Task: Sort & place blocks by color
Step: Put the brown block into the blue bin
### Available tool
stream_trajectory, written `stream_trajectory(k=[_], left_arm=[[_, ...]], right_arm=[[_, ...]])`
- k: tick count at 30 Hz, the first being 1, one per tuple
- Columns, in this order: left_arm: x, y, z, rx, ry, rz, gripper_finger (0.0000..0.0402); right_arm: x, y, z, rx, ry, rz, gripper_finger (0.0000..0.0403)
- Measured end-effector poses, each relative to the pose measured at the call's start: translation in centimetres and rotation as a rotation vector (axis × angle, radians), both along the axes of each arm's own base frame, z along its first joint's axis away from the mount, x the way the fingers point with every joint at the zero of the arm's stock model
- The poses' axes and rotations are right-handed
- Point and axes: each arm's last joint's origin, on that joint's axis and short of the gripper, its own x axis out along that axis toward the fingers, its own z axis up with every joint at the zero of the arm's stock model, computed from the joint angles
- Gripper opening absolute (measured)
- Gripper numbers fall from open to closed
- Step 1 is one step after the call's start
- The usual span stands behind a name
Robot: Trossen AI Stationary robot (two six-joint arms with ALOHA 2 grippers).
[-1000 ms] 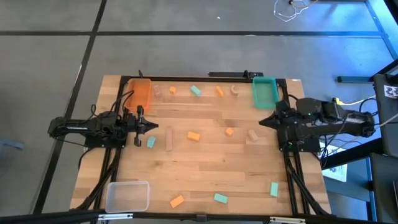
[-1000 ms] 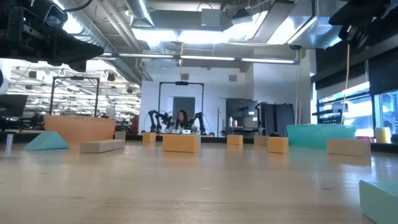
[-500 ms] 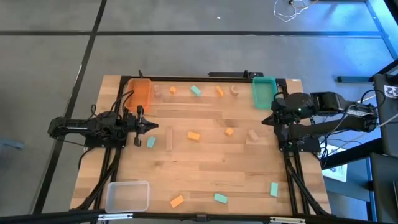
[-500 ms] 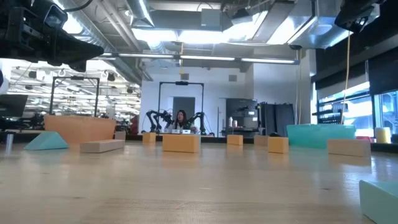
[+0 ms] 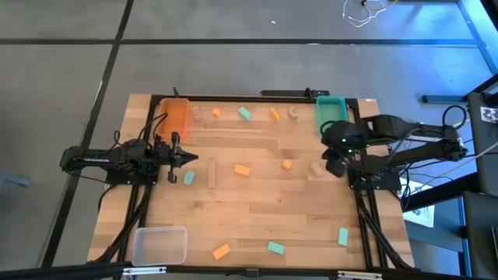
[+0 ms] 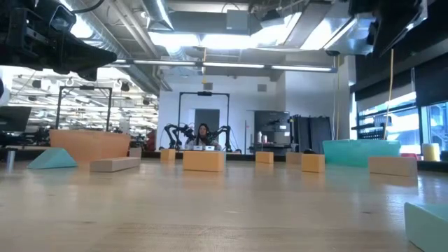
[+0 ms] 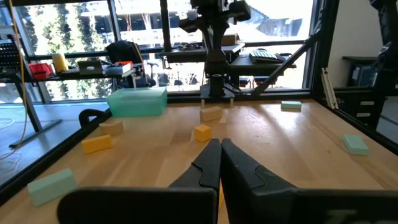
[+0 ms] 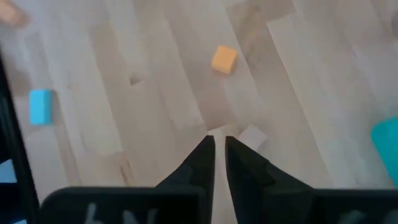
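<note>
In the high view small blocks lie scattered flat on the wooden table: orange ones (image 5: 242, 169) (image 5: 287, 164), teal ones (image 5: 189, 177) (image 5: 275, 248) and pale wood ones (image 5: 211, 175) (image 5: 316, 168). My right gripper (image 5: 333, 166) hangs above the table beside the pale wood block (image 8: 252, 135) and points down. Its fingers (image 8: 216, 147) are shut and touch nothing. An orange block (image 8: 224, 59) lies beyond them. My left gripper (image 5: 191, 158) waits shut near the left edge, close to the teal block, with its fingers (image 7: 220, 152) level over the table.
An orange bin (image 5: 175, 117) stands at the far left corner, a teal bin (image 5: 331, 114) at the far right and a clear bin (image 5: 159, 245) at the near left. More blocks line the far edge (image 5: 245, 113) and the near edge (image 5: 222, 251). The low view shows bare table in front.
My right arm has tipped its gripper downward, so that it now hangs over the spot beside the pale wood block. No block has moved.
</note>
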Motion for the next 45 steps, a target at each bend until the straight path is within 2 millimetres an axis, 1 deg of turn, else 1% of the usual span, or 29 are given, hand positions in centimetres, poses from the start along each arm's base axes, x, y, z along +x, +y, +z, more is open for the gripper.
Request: stream_trajectory(k=[5, 11, 14, 16, 20, 26, 30, 33, 40, 45], left_arm=[[0.0, 0.0, 0.0, 0.000, 0.000, 0.000, 0.0000], [0.0, 0.0, 0.0, 0.000, 0.000, 0.000, 0.0000], [0.0, 0.0, 0.0, 0.000, 0.000, 0.000, 0.0000], [0.0, 0.0, 0.0, 0.000, 0.000, 0.000, 0.0000], [0.0, 0.1, 0.0, 0.010, -0.001, 0.021, 0.0000], [-0.1, 0.1, 0.4, 0.023, -0.009, 0.040, 0.0000], [-0.2, 0.1, 1.4, 0.016, 0.009, 0.052, 0.0000], [-0.4, 0.2, 2.7, -0.003, 0.075, 0.074, 0.0000], [-0.3, 0.4, 6.1, 0.005, 0.232, 0.128, 0.0000], [0.4, 0.4, 8.7, -0.017, 0.242, 0.144, 0.0000]], right_arm=[[1.3, -0.4, -0.8, 0.122, 0.057, -0.076, 0.0038], [2.0, -0.9, -1.4, 0.218, 0.097, -0.173, 0.0007], [2.3, -1.2, -1.7, 0.244, 0.114, -0.187, 0.0005], [2.5, -1.4, -1.8, 0.247, 0.122, -0.190, 0.0014], [2.8, -1.6, -2.2, 0.231, 0.137, -0.158, 0.0049], [3.5, -2.1, -2.9, 0.161, 0.181, -0.209, 0.0104], [4.3, -2.4, -3.6, 0.131, 0.226, -0.332, 0.0127], [4.8, -2.6, -4.4, 0.154, 0.281, -0.406, 0.0136], [5.3, -2.9, -6.3, 0.180, 0.453, -0.524, 0.0139], [5.7, -3.4, -8.3, 0.177, 0.542, -0.538, 0.0139]])
